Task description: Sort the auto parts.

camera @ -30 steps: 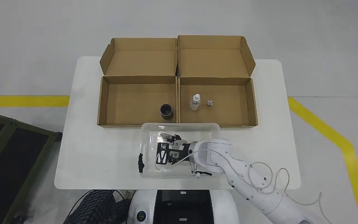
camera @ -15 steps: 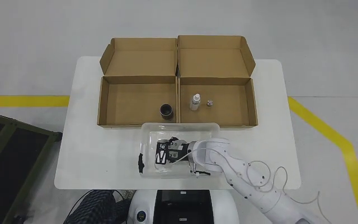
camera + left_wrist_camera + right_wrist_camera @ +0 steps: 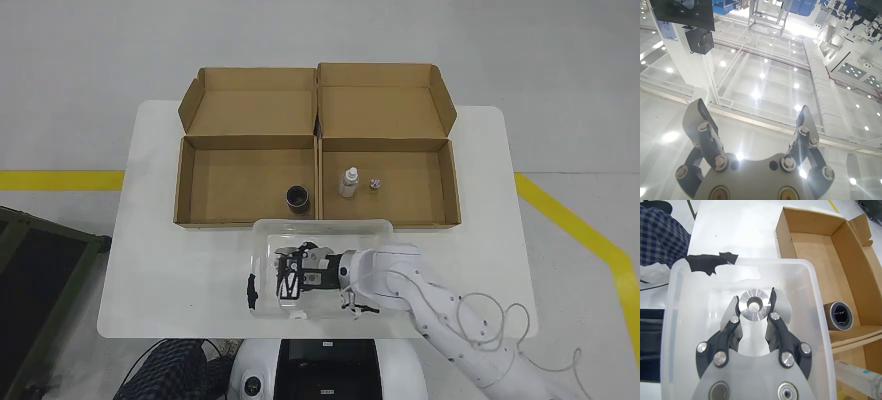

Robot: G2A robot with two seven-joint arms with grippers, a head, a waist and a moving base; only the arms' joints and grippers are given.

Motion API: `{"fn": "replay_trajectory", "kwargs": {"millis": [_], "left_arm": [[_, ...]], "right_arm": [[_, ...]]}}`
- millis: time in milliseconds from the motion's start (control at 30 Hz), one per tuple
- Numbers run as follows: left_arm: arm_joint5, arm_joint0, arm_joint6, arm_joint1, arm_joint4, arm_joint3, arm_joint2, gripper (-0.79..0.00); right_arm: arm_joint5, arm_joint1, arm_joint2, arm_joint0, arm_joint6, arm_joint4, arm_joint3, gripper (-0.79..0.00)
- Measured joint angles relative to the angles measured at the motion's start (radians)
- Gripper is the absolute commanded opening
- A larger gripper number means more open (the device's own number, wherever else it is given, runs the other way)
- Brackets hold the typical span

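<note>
The right gripper (image 3: 754,295) was down inside the clear plastic bin (image 3: 320,222), which sat at the middle of the tabletop's (image 3: 160,250) front edge. Its two fingers were pinched on a silver metal ring (image 3: 747,313) – one pad on each side of the rim, the centre hole facing up. The ring was near the bin's left end, close to the wall that carried a torn strip of black tape (image 3: 704,263). From where I looked I could not tell whether the ring was touching the bin floor or just above it.

The left gripper (image 3: 751,105) pointed up at the ceiling lights, its fingers spread wide with nothing between them.

Behind the bin two open cardboard boxes stood side by side, touching, their lids folded back toward the far edge of the tabletop. The left box (image 3: 240,185) held a dark cylindrical bearing (image 3: 298,197) in its front right corner, standing upright. The right box (image 3: 410,185) held a small white bottle (image 3: 348,181) near its left wall and – just beside it – a tiny part (image 3: 375,183) too small to make out.
</note>
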Motion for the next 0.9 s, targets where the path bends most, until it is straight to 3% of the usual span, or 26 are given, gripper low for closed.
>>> {"fn": "replay_trajectory", "kwargs": {"millis": [467,900], "left_arm": [[0.0,0.0,0.0,0.0,0.0,0.0,0.0,0.0],[0.0,0.0,0.0,0.0,0.0,0.0,0.0,0.0]], "right_arm": [[-0.014,0.023,0.077,-0.065,-0.027,0.02,-0.188,-0.785],[0.01,0.033,0.184,-0.057,-0.068,0.105,-0.317,-0.785]]}}
